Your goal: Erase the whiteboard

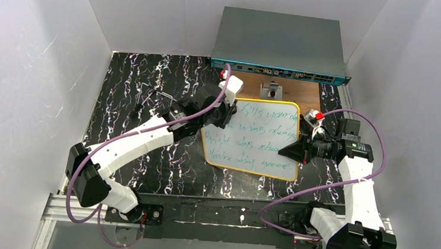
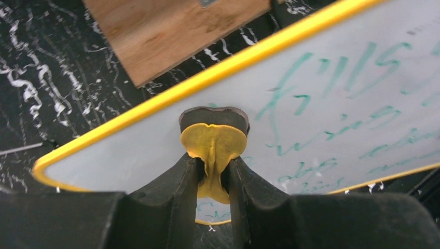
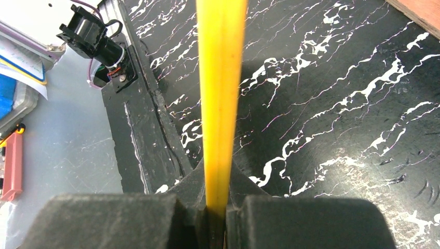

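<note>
The whiteboard [image 1: 252, 139], white with a yellow rim and green handwriting, is held tilted over the black marbled table. My right gripper [image 1: 292, 151] is shut on its right edge; in the right wrist view the yellow rim [image 3: 220, 93] runs edge-on between the jaws of the right gripper [image 3: 217, 202]. My left gripper [image 1: 226, 110] is shut on a round yellow eraser pad with a dark face [image 2: 214, 140], pressed on the whiteboard [image 2: 332, 104] near its top left corner. The left gripper [image 2: 212, 176] pinches the pad's folded yellow back. The patch by the pad shows green writing.
A grey network switch [image 1: 281, 43] stands at the back. A brown wooden board [image 1: 286, 91] lies in front of it, also in the left wrist view [image 2: 171, 31]. A small grey clip stand [image 1: 272, 91] sits on it. White walls close both sides.
</note>
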Controlling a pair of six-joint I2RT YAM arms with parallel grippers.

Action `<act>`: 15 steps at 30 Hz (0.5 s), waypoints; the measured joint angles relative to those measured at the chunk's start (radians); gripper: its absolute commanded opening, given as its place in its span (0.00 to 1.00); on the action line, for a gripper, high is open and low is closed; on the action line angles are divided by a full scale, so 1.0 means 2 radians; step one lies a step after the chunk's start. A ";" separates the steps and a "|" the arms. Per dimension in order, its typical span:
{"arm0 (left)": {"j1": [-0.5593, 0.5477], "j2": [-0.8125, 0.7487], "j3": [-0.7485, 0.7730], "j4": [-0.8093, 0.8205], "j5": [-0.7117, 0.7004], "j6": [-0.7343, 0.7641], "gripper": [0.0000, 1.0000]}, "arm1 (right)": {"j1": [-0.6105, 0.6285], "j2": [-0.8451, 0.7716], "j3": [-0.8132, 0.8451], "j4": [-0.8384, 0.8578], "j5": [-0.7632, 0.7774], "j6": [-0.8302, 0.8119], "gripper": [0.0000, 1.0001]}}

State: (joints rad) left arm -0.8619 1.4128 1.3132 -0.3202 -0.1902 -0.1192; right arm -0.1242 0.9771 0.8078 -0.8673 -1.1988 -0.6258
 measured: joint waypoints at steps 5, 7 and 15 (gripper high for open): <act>-0.031 0.012 0.000 0.014 0.007 0.026 0.00 | 0.000 0.000 0.000 0.000 0.001 0.000 0.01; -0.036 0.016 0.002 0.013 0.002 0.034 0.00 | 0.000 0.000 0.000 0.000 0.001 0.001 0.01; -0.042 0.047 0.062 -0.028 -0.043 0.064 0.00 | -0.002 0.003 0.000 0.001 0.003 0.010 0.01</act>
State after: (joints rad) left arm -0.9459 1.5078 1.4376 -0.3763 -0.2760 0.0082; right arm -0.1280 0.9829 0.8078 -0.8654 -1.1934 -0.6067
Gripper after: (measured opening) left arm 0.224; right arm 0.110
